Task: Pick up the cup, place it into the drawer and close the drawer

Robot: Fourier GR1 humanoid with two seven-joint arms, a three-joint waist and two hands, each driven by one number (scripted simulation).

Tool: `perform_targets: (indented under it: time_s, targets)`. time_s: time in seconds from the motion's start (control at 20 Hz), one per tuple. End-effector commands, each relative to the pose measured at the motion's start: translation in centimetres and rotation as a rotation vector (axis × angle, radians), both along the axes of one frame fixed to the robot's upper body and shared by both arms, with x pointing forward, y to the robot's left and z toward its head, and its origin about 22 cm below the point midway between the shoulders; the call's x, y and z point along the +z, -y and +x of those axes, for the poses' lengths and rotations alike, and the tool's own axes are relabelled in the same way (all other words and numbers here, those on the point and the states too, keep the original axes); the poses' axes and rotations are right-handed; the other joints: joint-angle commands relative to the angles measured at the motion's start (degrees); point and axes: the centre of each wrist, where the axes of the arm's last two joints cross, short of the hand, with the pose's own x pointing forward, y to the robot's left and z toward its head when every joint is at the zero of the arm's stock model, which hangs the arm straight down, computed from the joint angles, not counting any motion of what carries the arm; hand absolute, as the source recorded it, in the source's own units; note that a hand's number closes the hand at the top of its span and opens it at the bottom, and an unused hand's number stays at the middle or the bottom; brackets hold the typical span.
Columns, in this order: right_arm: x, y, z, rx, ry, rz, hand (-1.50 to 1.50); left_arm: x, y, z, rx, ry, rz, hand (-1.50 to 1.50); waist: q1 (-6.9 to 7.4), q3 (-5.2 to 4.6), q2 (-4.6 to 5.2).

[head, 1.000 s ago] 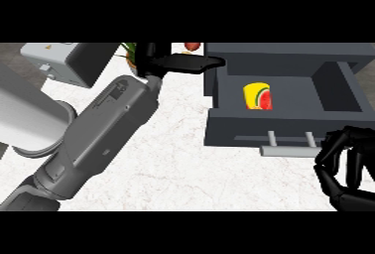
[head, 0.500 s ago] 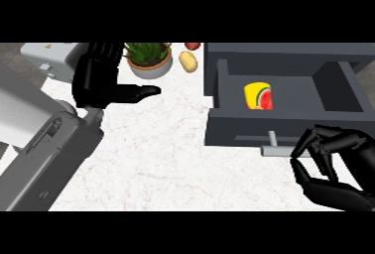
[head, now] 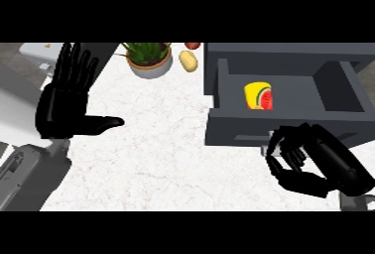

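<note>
- The right hand (head: 316, 161) was at the lower right, just in front of the drawer (head: 282, 119), with its fingers curled inward and the thumb bent beneath them; nothing was seen held in it.
- Its fingertips lay at or against the drawer's grey front panel, near the handle (head: 253, 137); actual contact could not be confirmed.
- The drawer stood open, its dark interior exposed from above.
- The cup (head: 258, 95), yellow with a red and green watermelon print, lay inside the drawer, left of centre on the drawer floor, apart from both hands.
- The left hand (head: 67, 101) was at the left of the view, fingers straight and pointing away from the robot, thumb stuck out to the right; it was released and held nothing.
- That hand was over the left edge of the white marble tabletop (head: 154, 158), well apart from the drawer.
- At the far edge of the tabletop stood a potted plant (head: 150, 58) in a grey pot.
- Just right of the pot lay a pale yellow oval item (head: 188, 60), and beyond it a small red item (head: 192, 45), partly cut off; neither could be identified further.
</note>
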Motion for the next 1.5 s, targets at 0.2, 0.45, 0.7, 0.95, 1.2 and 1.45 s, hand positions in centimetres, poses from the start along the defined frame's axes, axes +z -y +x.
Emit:
perform_targets:
  time_s: [0.2, 0.45, 0.7, 0.95, 1.2, 1.45]
  targets:
    - [-6.4, -3.1, 3.2, -0.009, 0.031, -0.172, 1.50, -2.9, -5.8, -3.0, 0.035, 0.008, -0.004, -1.50, -0.75, 0.01, 0.21]
    - [-7.3, -4.0, 5.7, -0.046, -0.023, -0.252, -1.50, -3.9, -6.2, -5.7, 0.018, -0.017, -0.015, -1.50, -0.83, 0.00, 0.09]
    - [-11.9, -1.8, 7.5, -0.023, -0.063, -0.308, -1.50, -4.1, -7.6, -4.7, 0.017, 0.005, -0.019, -1.50, -1.10, 0.02, 0.27]
    - [-10.5, -2.1, 11.9, -0.038, -0.086, -0.297, -1.50, -4.4, -9.3, -4.6, 0.024, -0.019, -0.018, -1.50, -1.13, 0.01, 0.25]
    - [-10.7, 0.4, 14.9, -0.044, -0.117, -0.266, -1.50, -3.5, -10.0, -5.3, 0.005, 0.017, -0.027, -1.50, -0.26, 0.06, 0.50]
    - [-8.9, 0.0, 17.5, -0.061, -0.154, -0.228, -1.50, -3.2, -10.0, -5.8, -0.030, -0.008, -0.035, -1.50, 1.50, 0.14, 1.00]
